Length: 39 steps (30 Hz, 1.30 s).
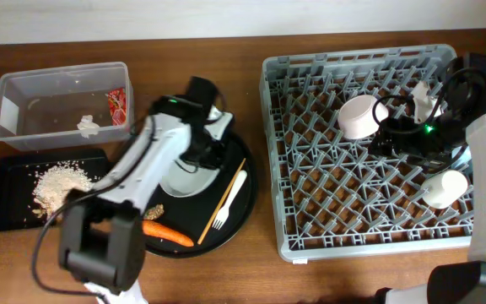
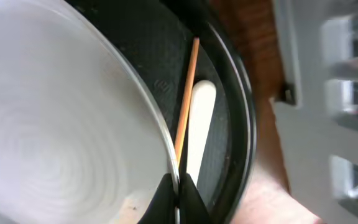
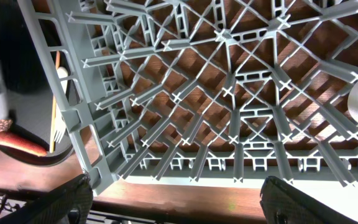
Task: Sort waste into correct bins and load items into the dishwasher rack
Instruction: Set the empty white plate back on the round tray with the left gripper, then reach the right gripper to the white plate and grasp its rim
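Note:
My left gripper (image 1: 202,157) is shut on the rim of the white plate (image 1: 180,180) on the round black tray (image 1: 241,198). The left wrist view shows its jaws (image 2: 178,198) pinching the plate (image 2: 55,124) edge. The wooden chopstick (image 1: 223,196) and white fork (image 1: 230,199) lie beside the plate, and also show in the left wrist view as chopstick (image 2: 187,93) and fork (image 2: 201,124). An orange carrot (image 1: 168,234) and a brown lump (image 1: 154,211) lie on the tray's front. My right gripper (image 1: 392,135) hangs open and empty (image 3: 179,205) over the grey rack (image 1: 310,211), which holds a white bowl (image 1: 361,116) and a small white cup (image 1: 445,187). A light-blue cup partly shows behind my right gripper.
The clear tub (image 1: 7,84) at the back left holds the red wrapper (image 1: 117,105) and a white tissue (image 1: 88,126). The shallow black tray (image 1: 7,211) in front of it holds pale rice (image 1: 60,183). The right arm's cables hang over the rack's back right.

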Tool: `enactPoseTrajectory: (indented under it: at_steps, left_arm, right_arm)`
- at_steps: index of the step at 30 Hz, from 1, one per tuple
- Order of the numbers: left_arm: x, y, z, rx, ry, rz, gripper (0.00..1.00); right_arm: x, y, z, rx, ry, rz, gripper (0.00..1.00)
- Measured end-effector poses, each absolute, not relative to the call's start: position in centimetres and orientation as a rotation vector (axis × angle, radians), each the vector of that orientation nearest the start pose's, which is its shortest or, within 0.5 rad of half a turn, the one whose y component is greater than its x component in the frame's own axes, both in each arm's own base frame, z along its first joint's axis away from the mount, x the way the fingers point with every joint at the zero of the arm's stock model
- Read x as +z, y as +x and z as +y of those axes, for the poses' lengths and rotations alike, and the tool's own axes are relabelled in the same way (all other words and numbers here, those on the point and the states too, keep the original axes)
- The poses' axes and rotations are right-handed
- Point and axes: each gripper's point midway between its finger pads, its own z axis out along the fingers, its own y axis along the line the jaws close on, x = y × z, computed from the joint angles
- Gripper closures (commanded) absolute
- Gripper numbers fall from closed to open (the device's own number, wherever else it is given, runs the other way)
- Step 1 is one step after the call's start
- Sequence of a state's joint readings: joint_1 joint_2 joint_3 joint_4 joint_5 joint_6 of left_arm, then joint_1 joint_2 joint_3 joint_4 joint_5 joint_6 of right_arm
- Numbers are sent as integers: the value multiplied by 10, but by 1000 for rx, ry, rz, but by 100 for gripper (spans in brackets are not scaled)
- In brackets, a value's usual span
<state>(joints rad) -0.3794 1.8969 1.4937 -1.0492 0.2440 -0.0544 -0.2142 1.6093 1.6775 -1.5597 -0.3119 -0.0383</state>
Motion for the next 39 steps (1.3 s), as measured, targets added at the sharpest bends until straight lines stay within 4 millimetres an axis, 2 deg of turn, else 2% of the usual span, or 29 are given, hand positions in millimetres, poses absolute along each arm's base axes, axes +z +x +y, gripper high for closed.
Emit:
enactPoseTrajectory:
  at_steps: [2,4,5,6,8,11,13,14,15,16,17,19,21,24,25,26,28,30,32,36,39]
  left_arm:
    - [79,336,-186,-375,533,3018,51]
    - [79,335,-187,-374,531,3019,49]
    - [82,332,-185,-370,511,3042,49]
    - [88,330,-180,-363,501,3066,49]
    - [109,338,-171,-358,455,3063,49]
    - [151,352,-135,-325,314,3025,47]
    - [190,353,-81,-295,110,2952,44]
    - [205,352,-58,-280,21,2919,40]
    - [220,348,-30,-260,-87,2876,38]
    - [229,344,-11,-246,-164,2851,38]
    - [236,335,14,-226,-275,2836,37]
    - [238,325,45,-207,-423,2824,36]
    - [237,319,66,-199,-527,2815,36]
    - [237,318,71,-202,-549,2811,36]
    - [237,318,71,-202,-551,2808,36]
    - [237,319,71,-202,-551,2808,36]
    - [237,319,71,-202,-551,2806,36]
    - [237,319,71,-202,-551,2806,36]
    - [237,319,71,-202,-551,2807,36]
    - [237,319,71,-201,-550,2805,36]
    - [237,319,71,-201,-550,2805,36]
  right_arm:
    - [217,294,-10,451,244,2980,11]
    - [217,294,-10,451,244,2980,10]
    - [217,294,-10,452,244,2981,7]
    - [217,294,-10,452,244,2981,2]
    - [217,294,-10,450,237,2981,1]
    - [218,295,-8,472,237,2974,1]
    - [222,297,5,578,171,2946,1]
    - [225,297,15,629,130,2933,1]
    - [227,298,29,664,58,2925,1]
    - [228,300,42,682,-7,2915,1]
    - [230,304,66,704,-130,2890,1]
    - [232,308,118,691,-356,2833,1]
    - [234,313,173,588,-569,2733,1]
    - [235,311,263,465,-836,2525,0]
    - [227,312,283,441,-874,2498,0]
    - [209,316,302,408,-906,2498,0]
    - [170,333,319,360,-866,2550,4]
    - [125,349,320,311,-781,2645,13]
    - [78,361,310,259,-648,2770,19]
    - [37,366,303,228,-540,2865,33]
    - [21,366,303,219,-500,2898,47]
